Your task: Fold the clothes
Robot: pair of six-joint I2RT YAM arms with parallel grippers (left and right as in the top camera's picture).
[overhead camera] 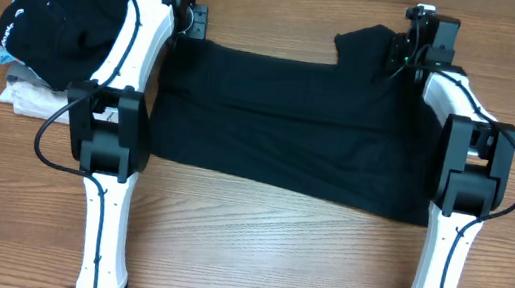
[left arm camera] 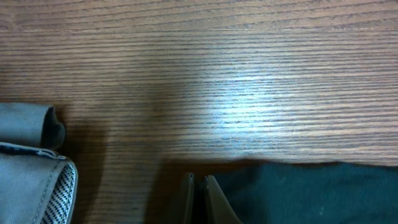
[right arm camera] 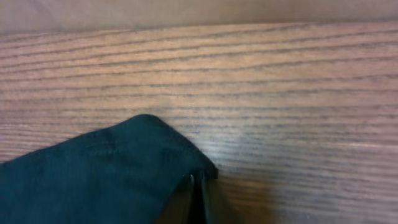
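Pinching only the far right tip of the black T-shirt (overhead camera: 291, 119), which lies spread between my arms, my right gripper (right arm camera: 196, 190) may lose it on lifting; my left gripper (left arm camera: 199, 198) is closed at the far left edge, catch unclear

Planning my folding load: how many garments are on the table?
4 visible: shirt spread in the middle; black garment on top at the left; light blue and white garments beneath it. More may be hidden there.
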